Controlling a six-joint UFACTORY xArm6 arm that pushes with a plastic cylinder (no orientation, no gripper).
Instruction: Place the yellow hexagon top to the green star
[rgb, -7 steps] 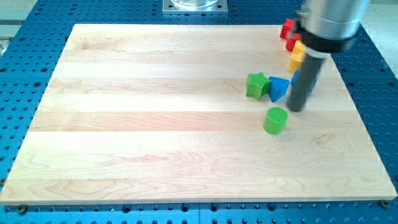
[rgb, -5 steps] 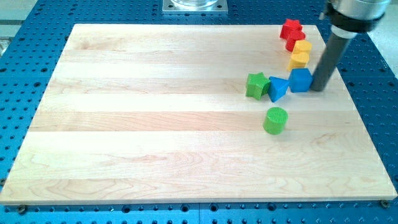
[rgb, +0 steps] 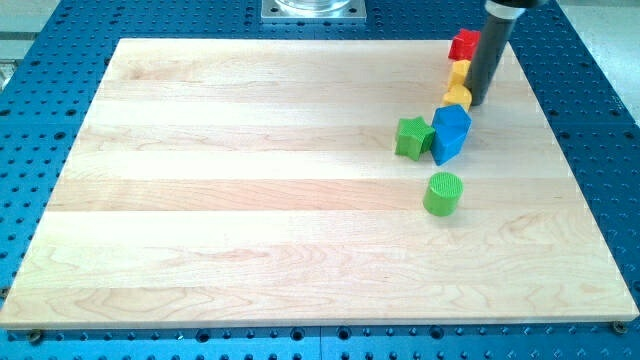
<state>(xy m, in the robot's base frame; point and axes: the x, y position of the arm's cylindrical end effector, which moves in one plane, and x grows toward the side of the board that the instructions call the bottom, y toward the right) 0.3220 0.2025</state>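
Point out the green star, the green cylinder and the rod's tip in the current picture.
green star (rgb: 412, 137), camera view, middle of its top face.
green cylinder (rgb: 443, 192), camera view, its ribbed top.
my tip (rgb: 480, 101), camera view, rod's very end, right of the yellow blocks.

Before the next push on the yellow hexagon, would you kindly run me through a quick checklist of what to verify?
1. My tip in view: ok, just right of the yellow blocks.
2. Which yellow block is the hexagon: cannot tell; two sit stacked in a column, shapes unclear.
3. Green star visible: ok, left of the blue blocks.
4. Spot above the star free: ok, bare board there.
5. Yellow already above the star: not ok, it lies up and to the right.
6. Push path leftward: cannot tell; blue blocks look to touch the lower yellow.
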